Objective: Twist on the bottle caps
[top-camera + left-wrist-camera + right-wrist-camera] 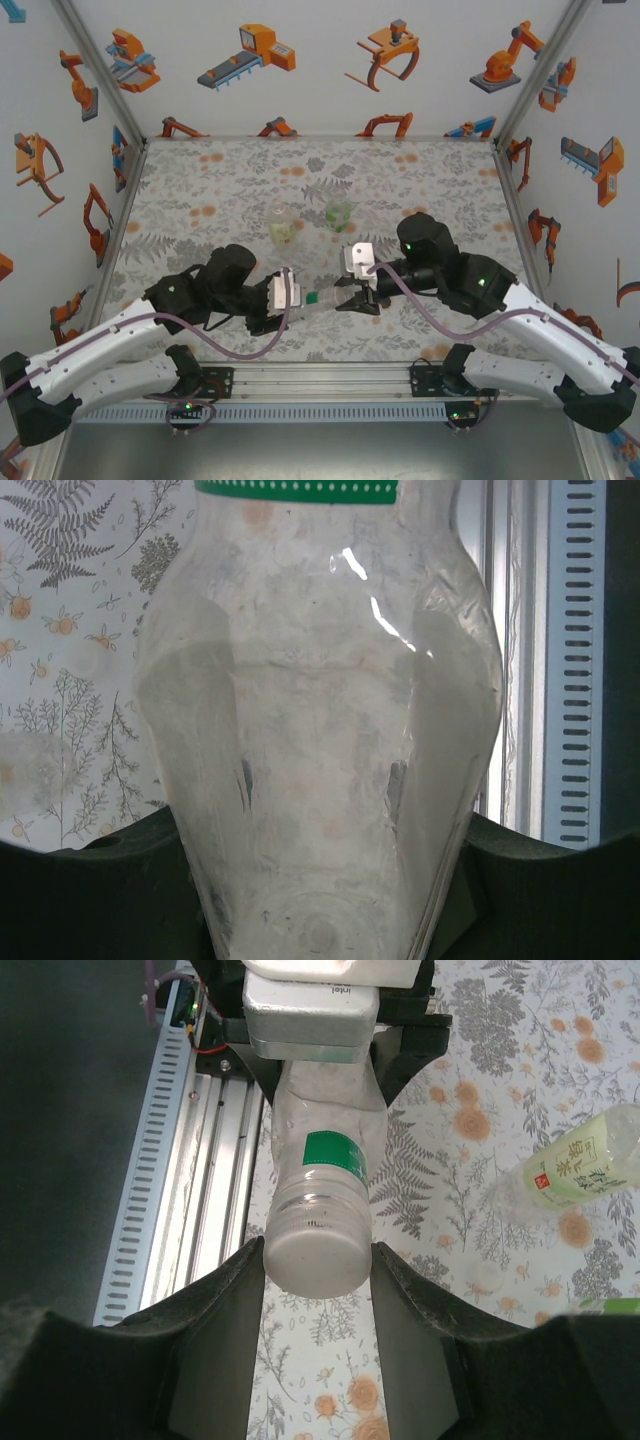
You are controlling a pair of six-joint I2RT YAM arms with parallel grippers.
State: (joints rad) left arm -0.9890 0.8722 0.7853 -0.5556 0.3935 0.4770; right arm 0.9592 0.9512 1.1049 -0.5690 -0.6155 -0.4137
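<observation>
- Cap (315, 1252), white, sits on the neck of the clear bottle (322, 1165); the bottle is tilted above the mat (200, 190), cap end higher, between your two arms.
- Your right gripper (354, 298) is closed on the cap; one finger presses each side of it.
- Your left gripper (296, 297) is clamped on the bottle's body; you can see the walls squeezed in between its fingers (95, 900); a green band circles the bottle near the neck.
- Two more sit farther back on the mat, well apart from both grippers: a yellowish bottle (285, 229) and a green bottle (338, 212); whether they are capped, you cannot tell.
</observation>
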